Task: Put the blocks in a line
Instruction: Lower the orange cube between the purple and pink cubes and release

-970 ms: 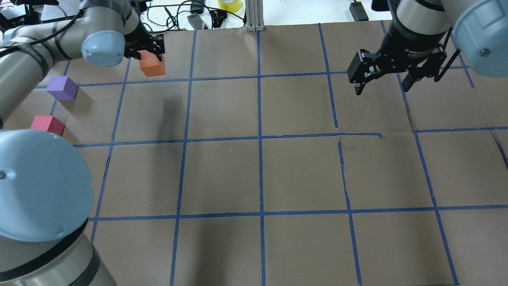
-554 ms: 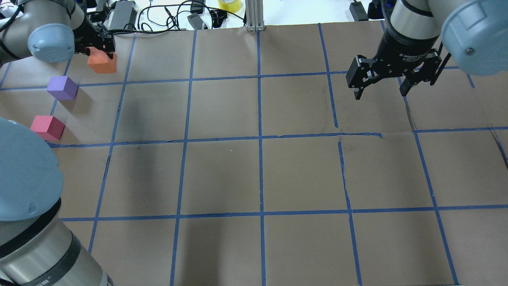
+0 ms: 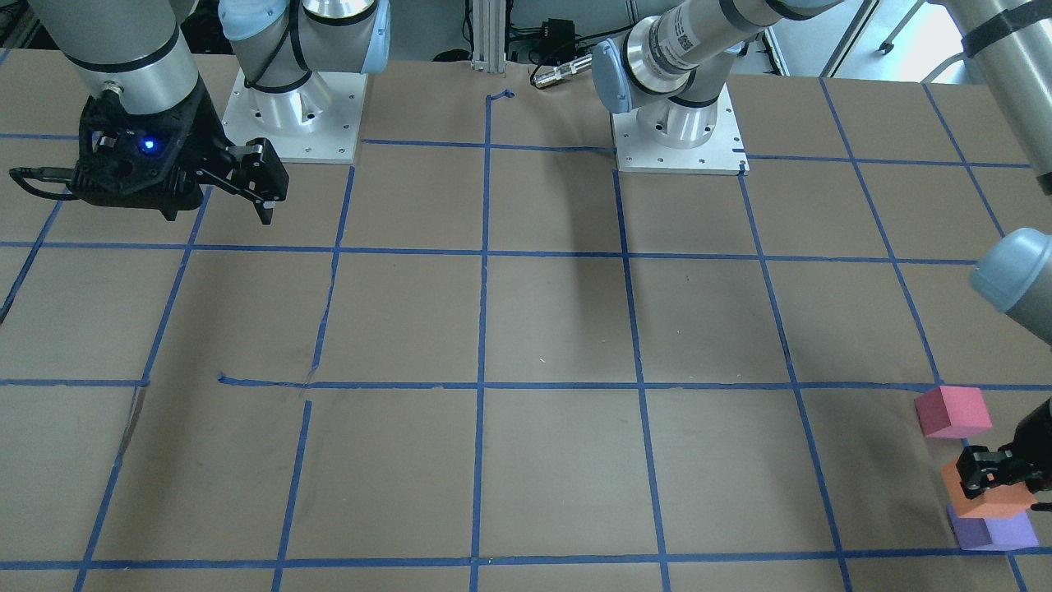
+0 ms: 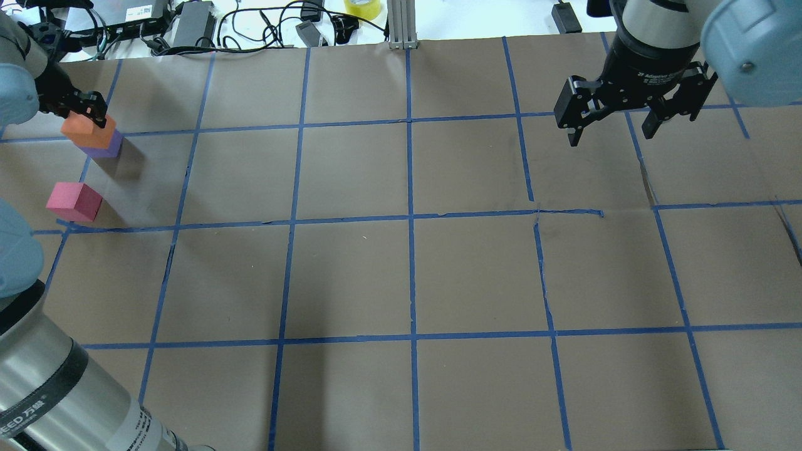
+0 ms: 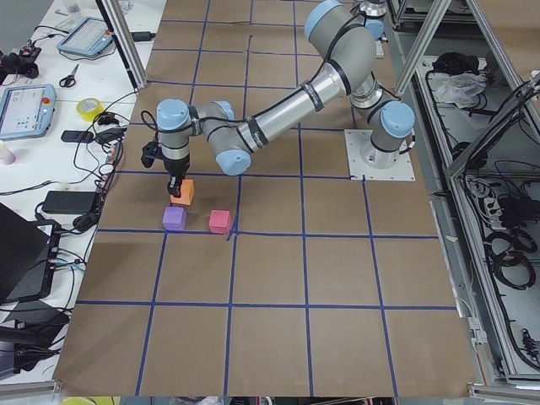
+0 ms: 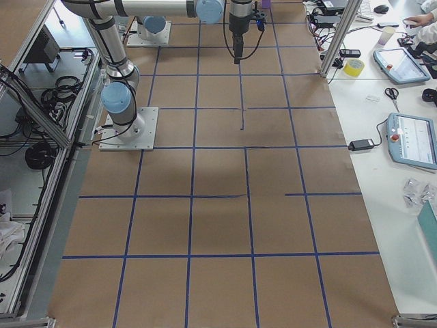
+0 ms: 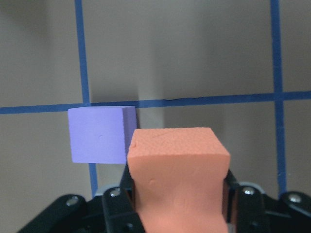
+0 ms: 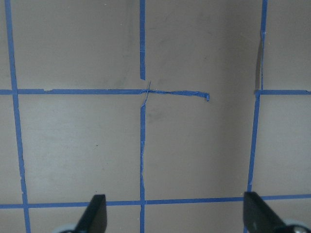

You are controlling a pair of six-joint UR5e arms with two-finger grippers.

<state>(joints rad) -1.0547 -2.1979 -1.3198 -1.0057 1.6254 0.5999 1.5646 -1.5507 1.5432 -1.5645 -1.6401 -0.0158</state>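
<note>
**Front-facing view.** The left gripper is clamped on the orange block at the table's far side from the robot's base, on the robot's left. The orange block overlaps the top of the purple block. The pink block sits apart from both, nearer the base. The right gripper hangs at the opposite side, well apart from all three.

**Overhead view.** The orange block covers the far-left part of the purple block. The pink block lies closer to the robot. Pink and purple set a line running away from the robot. By judgement, the free place is between the pink and purple blocks on that line. The right gripper stands with its jaws wide and holds nothing. The left arm is plainly the nearer one.

**Left side view.** The orange block shows clear of the purple block, and the pink block is beside the purple one, toward the robot. The views disagree on the offset, so the orange block is judged to be raised. Its height cannot be fixed.

**Right side view.** A bit of the purple block shows at the top edge.

**Left wrist view.** The orange block fills the jaws. The purple block lies ahead and to the view's left, and the orange block's corner hides part of its right edge. Cubes have no long axis. Both blocks sit square to the blue tape line, so no turning appears needed.

**Right wrist view.** The fingers stand far apart, with only taped paper between them.
</note>
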